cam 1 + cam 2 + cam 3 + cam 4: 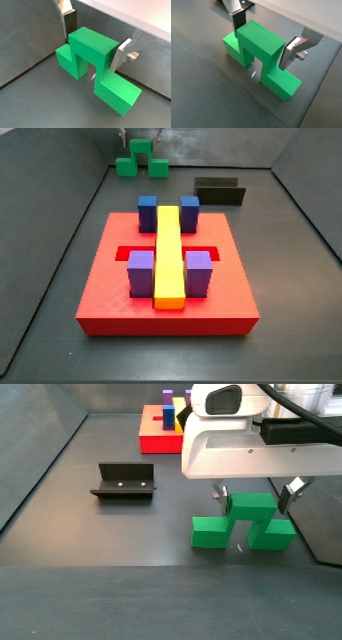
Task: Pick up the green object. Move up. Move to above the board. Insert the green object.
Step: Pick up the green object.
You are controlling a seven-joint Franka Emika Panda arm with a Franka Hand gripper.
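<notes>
The claw [92,47] is lowered over the green object [93,65], with its two silver fingers [69,24] standing open at opposite faces of the taller centre block. In both wrist views the plates lie against or just beside those faces; the claw is open about the centre block rather than closed on it. The same straddling pose is seen in a side view, where the claw [254,492] hangs under the white wrist housing and the green object [243,522] rests on the dark floor, its two lower side blocks sticking out to either side of the fingers. The fixture [123,481] stands on the floor well apart from the claw. The board [167,278] lies far from the claw, carrying a long yellow bar [168,253] with blue and purple blocks beside it.
</notes>
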